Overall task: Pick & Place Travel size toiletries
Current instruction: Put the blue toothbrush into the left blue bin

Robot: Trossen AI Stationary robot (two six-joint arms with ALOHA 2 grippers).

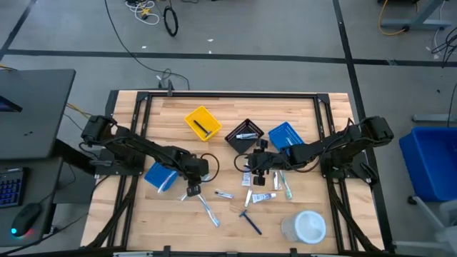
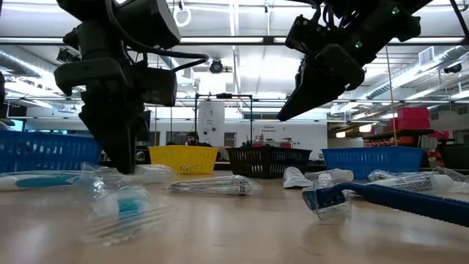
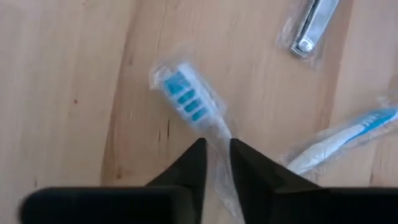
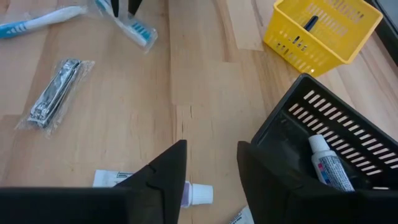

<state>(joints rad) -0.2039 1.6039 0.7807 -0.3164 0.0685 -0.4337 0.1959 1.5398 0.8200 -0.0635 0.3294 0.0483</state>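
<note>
Left end effector [image 3: 216, 163] is down on the wooden worktop [image 3: 62, 93], fingers clamped on the neck of a clear-wrapped white toothbrush with blue bristles [image 3: 186, 102], head just ahead of the tips. Judged light, stiff, wrapper slippery; pinch the handle. Right end effector [image 4: 211, 165] hovers, fingers apart.

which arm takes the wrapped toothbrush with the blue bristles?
Left. The left gripper is down at the table with its fingers closed around that toothbrush handle. The right gripper hangs open above a small tube beside the black bin.
</note>
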